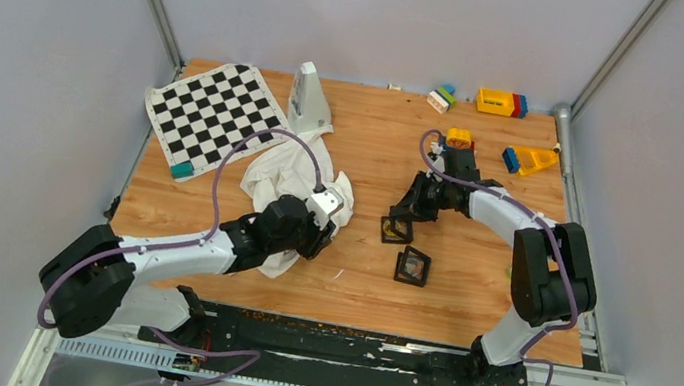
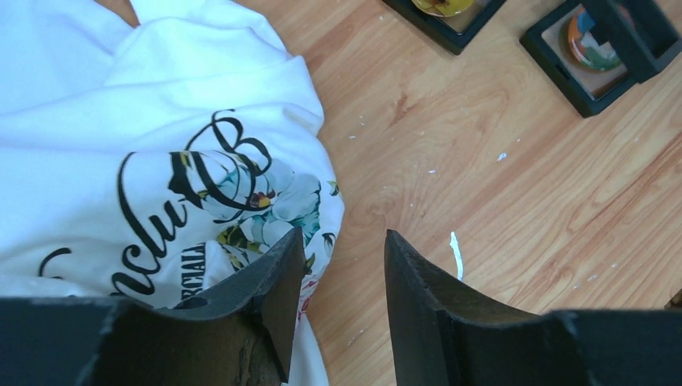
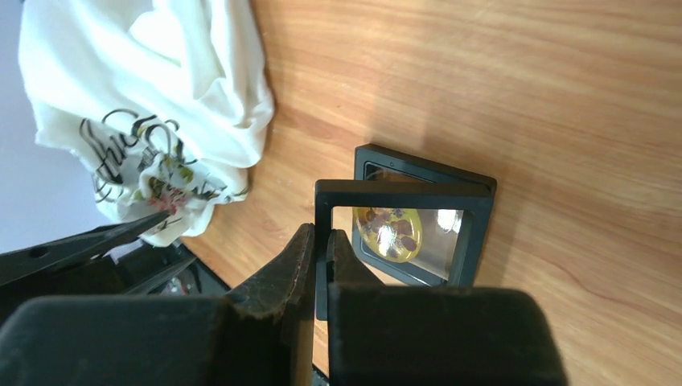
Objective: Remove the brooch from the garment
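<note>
**Brooch at the display case, garment under the left gripper**

The brooch (image 3: pixel 388 233) is seen through the window of a raised black frame (image 3: pixel 402 190), in front of the base of a display case (image 3: pixel 426 165) on the table (image 3: pixel 563 96). It lies just beside the right gripper (image 3: pixel 321 238), whose jaws are clamped on the left bar of the frame. It lies well apart from the garment (image 3: pixel 185 72).

The brooch is shown as a yellow oval flecked with red and purple. Whether it rests in the base or in the frame cannot be told. The garment is white and crumpled, and is printed with black script over pale flowers.

In the left wrist view the left gripper (image 2: pixel 342 237) is shown with its jaws parted. One finger is set over the printed edge of the garment (image 2: pixel 121 96), the other over bare table (image 2: pixel 499 209).

In the top view both arms are shown together. There the left gripper (image 1: pixel 322 234) is placed at the near right edge of the garment (image 1: pixel 286 170), and the right gripper (image 1: pixel 406 212) at the display case (image 1: pixel 396 229). A second case (image 1: pixel 413 266) lies just nearer, and a checkered mat (image 1: pixel 213 114) lies at the far left. The colouring of the brooch is resolved best in the right wrist view.
</note>
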You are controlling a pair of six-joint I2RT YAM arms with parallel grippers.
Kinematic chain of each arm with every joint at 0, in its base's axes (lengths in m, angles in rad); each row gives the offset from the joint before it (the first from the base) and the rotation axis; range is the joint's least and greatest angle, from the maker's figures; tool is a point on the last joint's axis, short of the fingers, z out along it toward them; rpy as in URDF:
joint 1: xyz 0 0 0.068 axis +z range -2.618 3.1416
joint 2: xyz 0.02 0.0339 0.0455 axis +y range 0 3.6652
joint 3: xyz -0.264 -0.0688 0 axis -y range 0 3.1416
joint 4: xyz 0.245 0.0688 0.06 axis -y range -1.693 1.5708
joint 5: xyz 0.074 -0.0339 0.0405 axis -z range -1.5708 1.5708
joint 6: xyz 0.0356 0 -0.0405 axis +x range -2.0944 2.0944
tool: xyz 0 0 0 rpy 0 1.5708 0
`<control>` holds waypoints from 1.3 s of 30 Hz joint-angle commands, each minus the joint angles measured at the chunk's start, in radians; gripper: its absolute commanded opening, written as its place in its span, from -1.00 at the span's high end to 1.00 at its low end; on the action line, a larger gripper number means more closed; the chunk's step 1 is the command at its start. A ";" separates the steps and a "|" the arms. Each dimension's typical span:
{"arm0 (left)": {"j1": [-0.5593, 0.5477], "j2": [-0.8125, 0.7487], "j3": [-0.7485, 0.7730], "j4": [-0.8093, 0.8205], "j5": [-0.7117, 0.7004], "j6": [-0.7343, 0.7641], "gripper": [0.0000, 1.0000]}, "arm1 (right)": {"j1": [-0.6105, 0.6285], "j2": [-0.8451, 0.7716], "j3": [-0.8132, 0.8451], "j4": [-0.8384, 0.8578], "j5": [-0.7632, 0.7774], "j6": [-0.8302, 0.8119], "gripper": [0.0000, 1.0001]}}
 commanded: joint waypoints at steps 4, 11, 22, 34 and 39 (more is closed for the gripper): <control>0.036 -0.114 0.001 0.003 0.013 -0.051 0.01 | -0.007 -0.018 0.081 -0.098 0.224 -0.047 0.95; 0.048 -0.147 -0.010 -0.012 -0.003 -0.058 0.00 | -0.007 0.017 0.146 -0.135 0.292 -0.041 0.73; 0.073 -0.237 -0.037 -0.019 -0.026 -0.055 0.00 | -0.006 -0.163 0.122 -0.157 0.376 -0.050 -0.16; 0.244 -0.464 0.049 -0.263 -0.099 -0.159 0.07 | -0.018 -0.561 -0.190 0.121 0.724 -0.011 -0.13; 0.383 -0.478 0.063 -0.319 -0.166 -0.160 -0.04 | -0.017 -0.752 -0.429 0.385 0.761 -0.181 -0.30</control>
